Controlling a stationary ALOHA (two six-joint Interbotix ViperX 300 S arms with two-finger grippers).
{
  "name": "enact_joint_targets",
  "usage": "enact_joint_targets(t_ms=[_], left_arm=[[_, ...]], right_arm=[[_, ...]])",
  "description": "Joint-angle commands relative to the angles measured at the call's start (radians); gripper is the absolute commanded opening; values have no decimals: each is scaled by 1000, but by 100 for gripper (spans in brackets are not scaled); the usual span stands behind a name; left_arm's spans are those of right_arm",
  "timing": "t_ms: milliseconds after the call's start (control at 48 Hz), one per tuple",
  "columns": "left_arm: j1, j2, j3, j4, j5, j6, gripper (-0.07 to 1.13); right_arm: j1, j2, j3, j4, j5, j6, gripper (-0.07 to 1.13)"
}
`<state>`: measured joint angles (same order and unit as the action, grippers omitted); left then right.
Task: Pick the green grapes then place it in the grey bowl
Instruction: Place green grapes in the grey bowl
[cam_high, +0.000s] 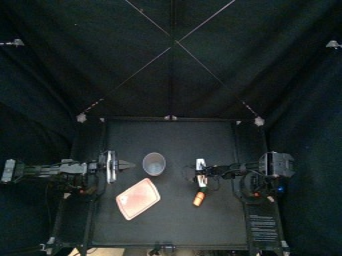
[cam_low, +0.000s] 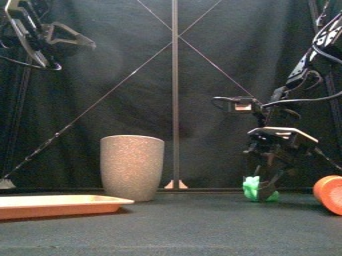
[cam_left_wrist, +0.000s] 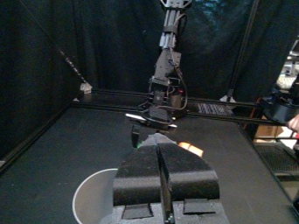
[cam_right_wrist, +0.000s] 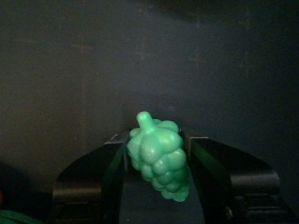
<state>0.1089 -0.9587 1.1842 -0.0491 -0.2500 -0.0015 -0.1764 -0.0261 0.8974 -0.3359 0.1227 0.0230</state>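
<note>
A bunch of green grapes fills the gap between the jaws of my right gripper, which is shut on it. In the front view the grapes sit low, at the table's surface on the right, with the right gripper coming down over them. The tall grey speckled cup stands upright left of centre, well apart from the grapes. From above, the cup lies between the two arms. My left gripper is shut and empty, held just left of the cup.
A flat pink tray lies toward the front, left of centre, seen low at the left in the front view as the tray. An orange toy rests just in front of the right gripper, also showing at the front view's right edge.
</note>
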Motion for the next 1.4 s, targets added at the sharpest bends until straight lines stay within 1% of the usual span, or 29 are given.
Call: enact_joint_targets(t_ms=[21,208,396,542,646,812,1042,1229,1396], left_arm=[[0,2,-12,-3,-5,0,8],[0,0,-8,-3,-5,0,8],[0,0,-8,-3,-5,0,8],[3,0,-8,-14,-9,0,8],[3,0,-3,-25,-9,0,8],[5,0,14,-41,-9,0,8],[6,0,20,-55,-8,3,8],[6,-2,17,-54,-8,5,8],[5,-2,15,-55,-8,5,8]], right_arm=[[-2,-20,-21,5,0,3,67],[15,-71,-91,0,8,5,67],[35,-135,-250,-41,-5,-6,67],[43,-123,-356,-101,-81,-5,67],[38,-71,-419,-115,-161,6,67],[34,58,-500,-87,-219,6,67],[37,209,-607,-51,-219,6,67],[32,256,-638,21,-215,5,68],[18,261,-627,60,-215,5,75]])
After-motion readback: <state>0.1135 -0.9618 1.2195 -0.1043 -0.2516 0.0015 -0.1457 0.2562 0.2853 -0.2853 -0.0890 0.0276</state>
